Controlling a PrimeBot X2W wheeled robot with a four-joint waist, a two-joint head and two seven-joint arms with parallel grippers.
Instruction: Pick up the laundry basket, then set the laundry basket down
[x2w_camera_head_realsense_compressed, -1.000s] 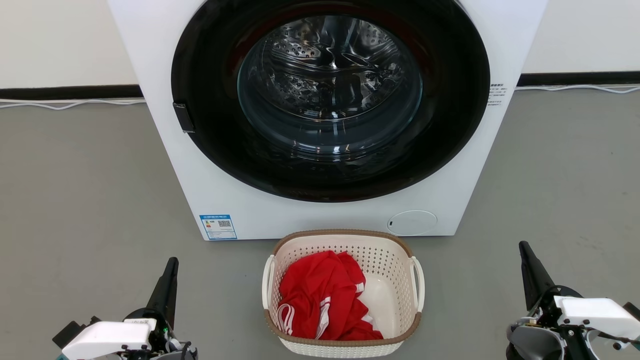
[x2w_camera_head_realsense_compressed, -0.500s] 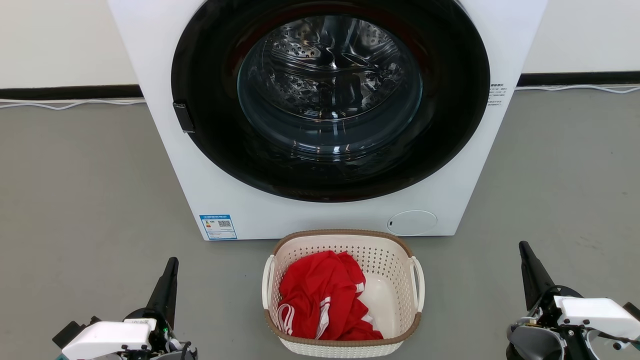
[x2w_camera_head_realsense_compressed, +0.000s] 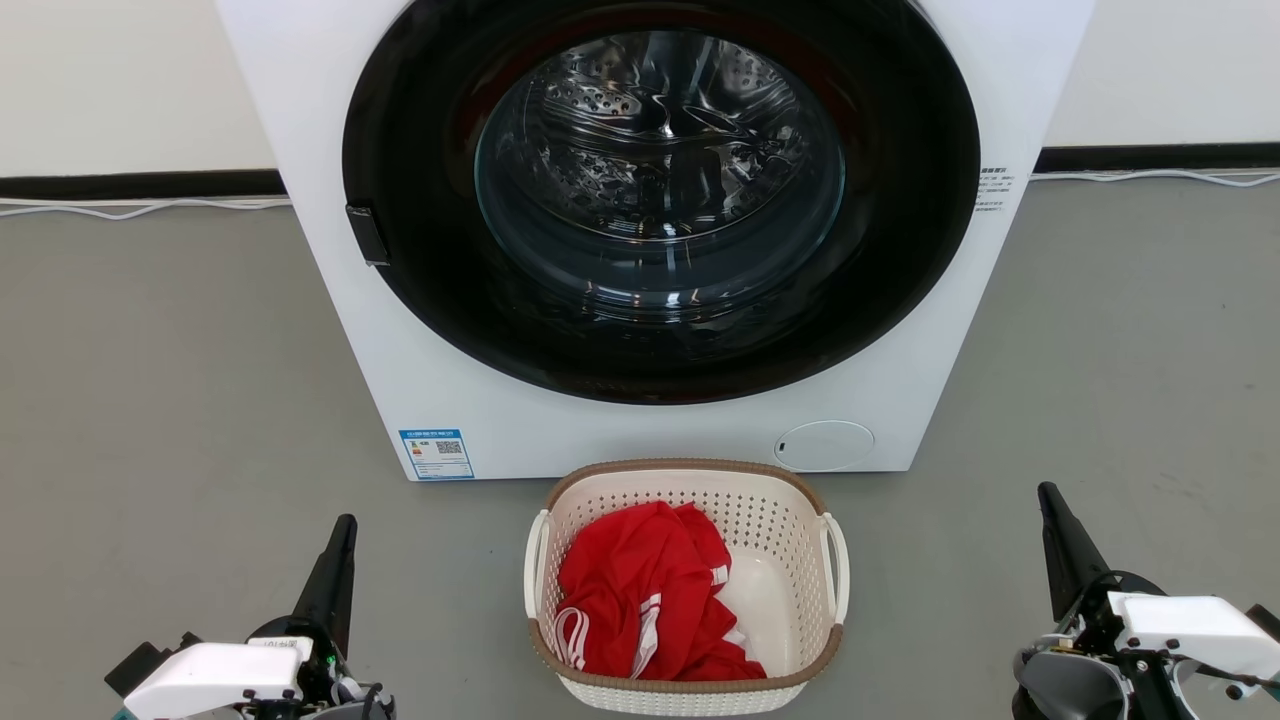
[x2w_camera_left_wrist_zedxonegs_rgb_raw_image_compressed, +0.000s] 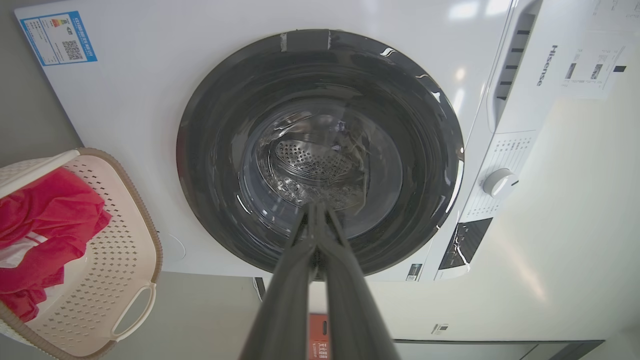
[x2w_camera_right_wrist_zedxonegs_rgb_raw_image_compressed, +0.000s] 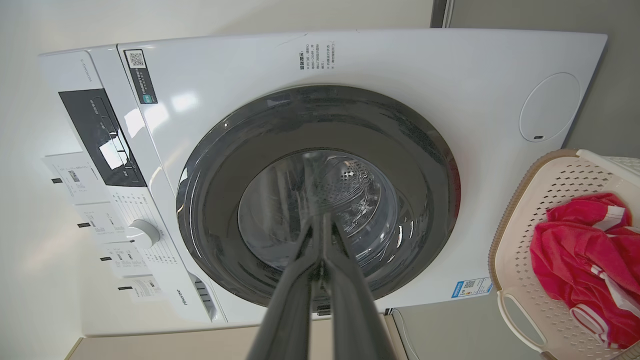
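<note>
The laundry basket (x2w_camera_head_realsense_compressed: 780, 520) stands on the grey floor just in front of the washing machine, cream-white and perforated with a brown rim and a white handle on each side. It holds a red garment (x2w_camera_head_realsense_compressed: 640, 590) with white stripes. My left gripper (x2w_camera_head_realsense_compressed: 345, 525) is shut, low at the left, well apart from the basket. At the lower right my right gripper (x2w_camera_head_realsense_compressed: 1047, 492) is shut too, also clear of it. The basket (x2w_camera_left_wrist_zedxonegs_rgb_raw_image_compressed: 115, 260) sits at the left edge of the left wrist view, and the basket (x2w_camera_right_wrist_zedxonegs_rgb_raw_image_compressed: 550, 200) shows at the right edge of the right wrist view.
A white front-loading washing machine (x2w_camera_head_realsense_compressed: 450, 400) with a closed dark round door (x2w_camera_head_realsense_compressed: 660, 190) rises right behind the basket. Grey floor (x2w_camera_head_realsense_compressed: 170, 380) spreads out on both sides. White cables (x2w_camera_head_realsense_compressed: 130, 208) run along the dark skirting at the wall.
</note>
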